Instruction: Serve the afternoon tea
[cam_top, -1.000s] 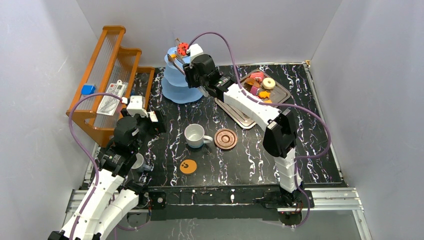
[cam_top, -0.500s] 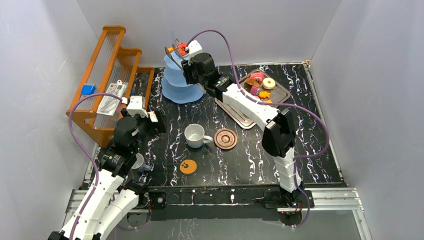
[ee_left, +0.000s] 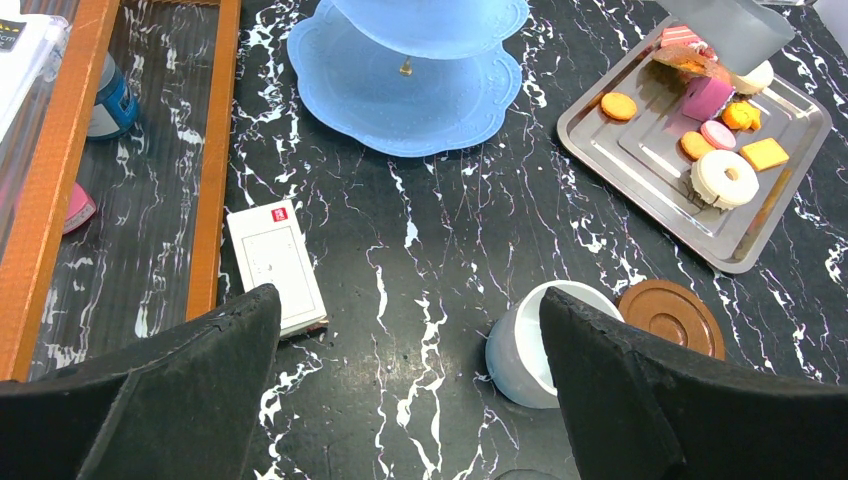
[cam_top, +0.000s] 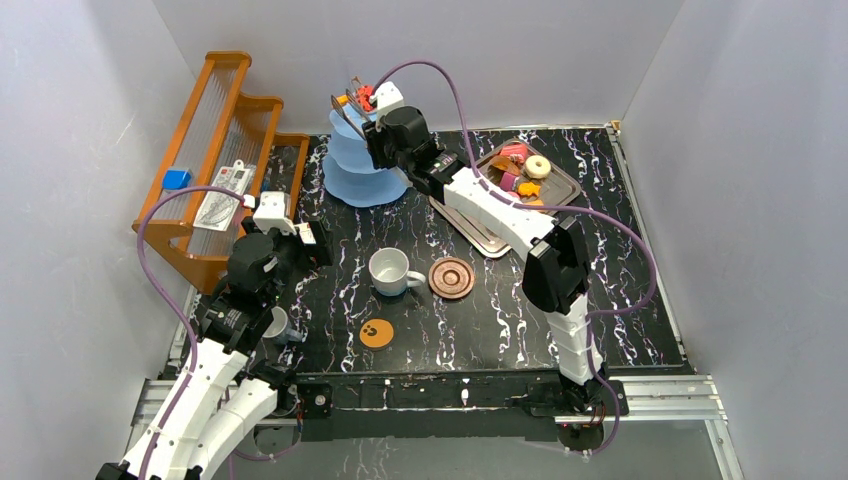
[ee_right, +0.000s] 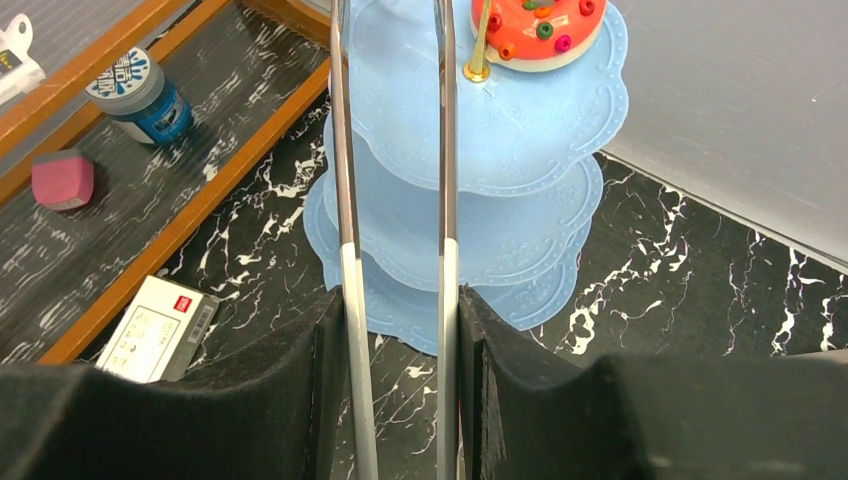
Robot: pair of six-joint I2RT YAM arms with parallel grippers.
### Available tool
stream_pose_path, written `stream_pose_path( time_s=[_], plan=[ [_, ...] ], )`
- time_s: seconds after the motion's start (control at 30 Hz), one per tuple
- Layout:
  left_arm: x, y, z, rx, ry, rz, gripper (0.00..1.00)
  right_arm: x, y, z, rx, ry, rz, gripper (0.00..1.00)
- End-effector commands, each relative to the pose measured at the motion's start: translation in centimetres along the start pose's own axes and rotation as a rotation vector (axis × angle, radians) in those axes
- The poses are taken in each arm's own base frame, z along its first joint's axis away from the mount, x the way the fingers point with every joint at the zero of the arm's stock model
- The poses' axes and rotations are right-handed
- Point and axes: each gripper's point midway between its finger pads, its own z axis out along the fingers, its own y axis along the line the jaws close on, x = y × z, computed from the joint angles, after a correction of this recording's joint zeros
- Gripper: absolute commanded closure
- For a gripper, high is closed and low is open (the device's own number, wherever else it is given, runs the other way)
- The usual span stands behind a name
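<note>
The light-blue three-tier stand [cam_top: 362, 160] rises at the back left, and a red pastry [cam_top: 367, 96] with coloured dots lies on its top tier [ee_right: 520, 140]. My right gripper [ee_right: 395, 295] is shut on metal tongs [ee_right: 345, 200]. The tongs' arms stand apart, just left of the pastry [ee_right: 540, 25], and their tips run out of the wrist view. More pastries and a white donut [cam_top: 538, 166] lie on the silver tray [cam_top: 490, 235]. The white mug [cam_top: 388, 271], brown saucer [cam_top: 451, 278], paw-print coaster [cam_top: 376, 333] and grey cup [cam_top: 277, 325] are on the table. My left gripper [ee_left: 408, 295] hangs open above the table, left of the mug [ee_left: 520, 355].
The orange wooden rack [cam_top: 225, 150] lines the left side and holds a blue jar [ee_right: 150, 95] and a pink block [ee_right: 62, 180]. A white box [ee_left: 274, 265] lies beside its rail. White walls close in the table.
My right gripper and the tongs have shifted slightly up and to the left near the stand's top tier. The red pastry stays on the top tier. The left arm has not moved.
</note>
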Motion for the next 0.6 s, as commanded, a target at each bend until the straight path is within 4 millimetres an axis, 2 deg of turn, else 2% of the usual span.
stream_pose_path(
  time_s=[0.0, 0.23, 0.57],
  plan=[
    [-0.4, -0.2, -0.1, 0.008, -0.019, 0.006, 0.02, -2.4, 0.3, 0.1, -0.005, -0.073, 0.019, 0.68],
    [-0.4, -0.2, 0.0, 0.011, -0.016, 0.006, 0.02, -1.4, 0.6, -0.1, -0.003, -0.041, 0.023, 0.65],
    [-0.4, -0.3, -0.1, 0.015, -0.017, 0.005, 0.02, -1.5, 0.4, -1.7, 0.008, -0.012, 0.049, 0.56]
  ],
)
